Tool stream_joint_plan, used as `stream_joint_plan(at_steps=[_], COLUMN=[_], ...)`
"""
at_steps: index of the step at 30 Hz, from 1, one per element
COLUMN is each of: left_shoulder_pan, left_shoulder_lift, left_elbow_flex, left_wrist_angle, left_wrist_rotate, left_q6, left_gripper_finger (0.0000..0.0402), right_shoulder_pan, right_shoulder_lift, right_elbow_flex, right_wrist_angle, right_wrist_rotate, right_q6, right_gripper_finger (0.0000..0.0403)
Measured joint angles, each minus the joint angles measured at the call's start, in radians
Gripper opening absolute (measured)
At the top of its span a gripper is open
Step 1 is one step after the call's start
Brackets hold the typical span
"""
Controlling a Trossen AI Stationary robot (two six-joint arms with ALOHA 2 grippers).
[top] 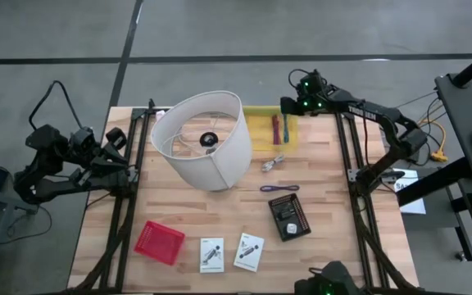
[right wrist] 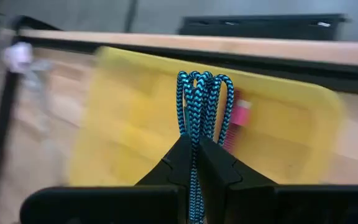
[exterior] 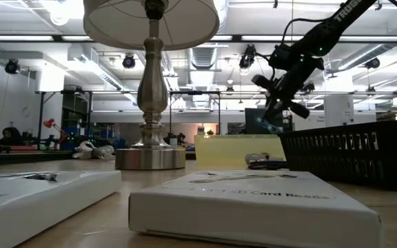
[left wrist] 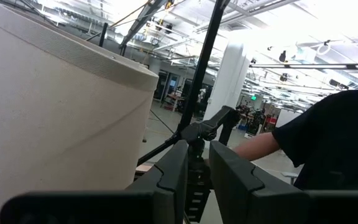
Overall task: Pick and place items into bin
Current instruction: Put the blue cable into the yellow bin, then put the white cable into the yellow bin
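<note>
- Right gripper [right wrist: 194, 163] is clamped on a looped blue-and-black braided cable [right wrist: 201, 102], held above the yellow bin [right wrist: 135, 124]. Loops stick up past the fingertips.
- High view: right gripper [top: 289, 105] sits at top centre-right of frame, over the right end of the yellow bin [top: 260, 131], at the table's far edge.
- Low view: same gripper [exterior: 276, 103] hangs upper right of centre, above the yellow bin [exterior: 236, 150].
- Bin already holds a pink-red bundled cable.
- Left gripper [top: 113, 141] is parked at the left table edge, mid-left of frame, next to the white lampshade [top: 203, 139]. Fingers [left wrist: 173, 171] nearly together, holding nothing.
- Still on the wooden table [top: 318, 164]: small bundled white-grey cable just below the bin, looped purple-blue cable below that, black basket [top: 289, 218] lower right of centre.
- Bottom of frame: red mesh basket [top: 159, 242], then two white printed boxes [top: 211, 254] [top: 249, 251] to its right.
- Person in a dark sleeve [left wrist: 328, 137] shows at right of the left wrist view, beyond the table.
</note>
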Motion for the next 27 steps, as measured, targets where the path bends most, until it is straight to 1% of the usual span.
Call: stream_joint_plan(at_steps=[4,12,15,19,23,25,27], left_shoulder_pan=[0.000,0.000,0.000,0.000,0.000,0.000,0.000], left_shoulder_lift=[0.000,0.000,0.000,0.000,0.000,0.000,0.000], left_elbow_flex=[0.000,0.000,0.000,0.000,0.000,0.000,0.000], left_wrist_angle=[0.000,0.000,0.000,0.000,0.000,0.000,0.000], left_wrist_rotate=[0.000,0.000,0.000,0.000,0.000,0.000,0.000], left_q6=[0.000,0.000,0.000,0.000,0.000,0.000,0.000], left_gripper_finger=[0.0052,0.0052,0.0052,0.0052,0.0052,0.0052,0.0052], right_shoulder_pan=[-0.001,0.000,0.000,0.000,0.000,0.000,0.002], right_shoulder_lift=[0.000,0.000,0.000,0.000,0.000,0.000,0.000], right_elbow_flex=[-0.026,-0.037,-0.037,-0.037,-0.037,-0.035,-0.032], right_wrist_angle=[-0.011,-0.010,-0.012,-0.013,-0.013,-0.011,0.012], right_wrist_rotate=[0.049,0.049,0.048,0.047,0.044,0.024,-0.022], right_q6=[0.003,0.001,0.001,0.001,-0.008,-0.038,-0.085], right_gripper_finger=[0.0009,0.0009,0.0015,0.0036,0.0066,0.0084,0.0102])
